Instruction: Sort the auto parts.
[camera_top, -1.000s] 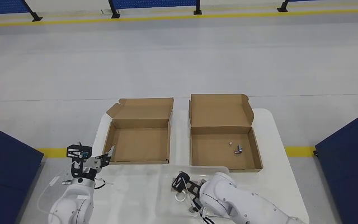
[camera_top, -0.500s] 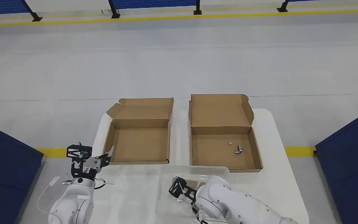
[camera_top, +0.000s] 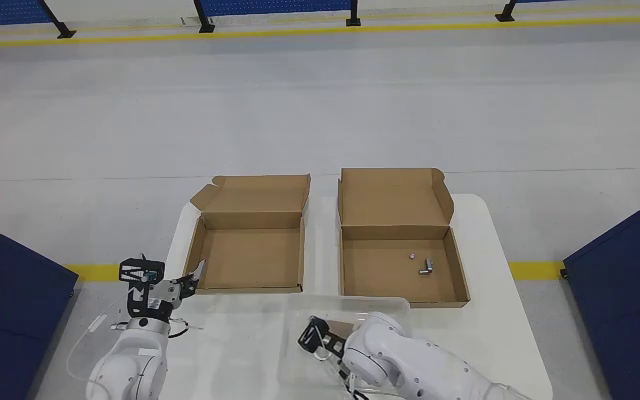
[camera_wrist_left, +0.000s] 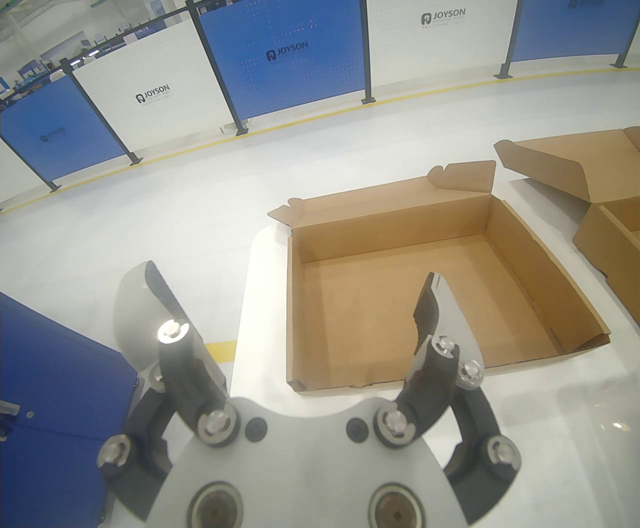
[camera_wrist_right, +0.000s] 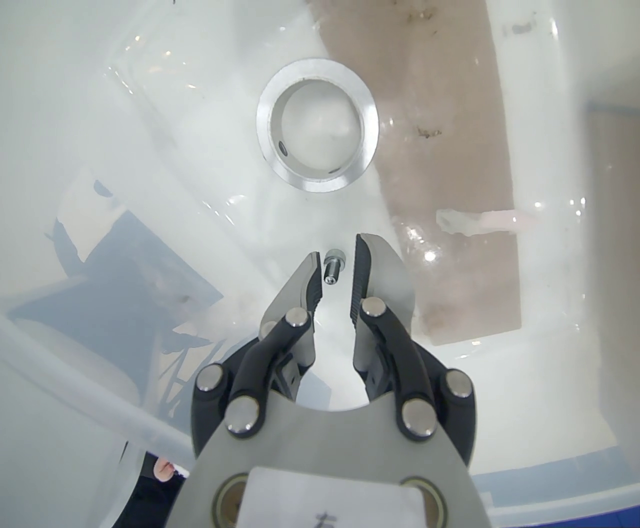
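Right end effector closing astride small screw in clear bin; metal ring near.

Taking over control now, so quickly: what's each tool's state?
Left tool: open, empty.
Right tool: closing, straddling a small screw, not clamped on it.

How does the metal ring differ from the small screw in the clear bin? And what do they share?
The metal ring is far bigger than the screw. The ring is hollow and lies flat, opening up; the screw is a solid shaft with a socket head. The screw sits between the closing fingers of the right gripper; the ring lies beyond them. Both are silvery metal in the clear bin.
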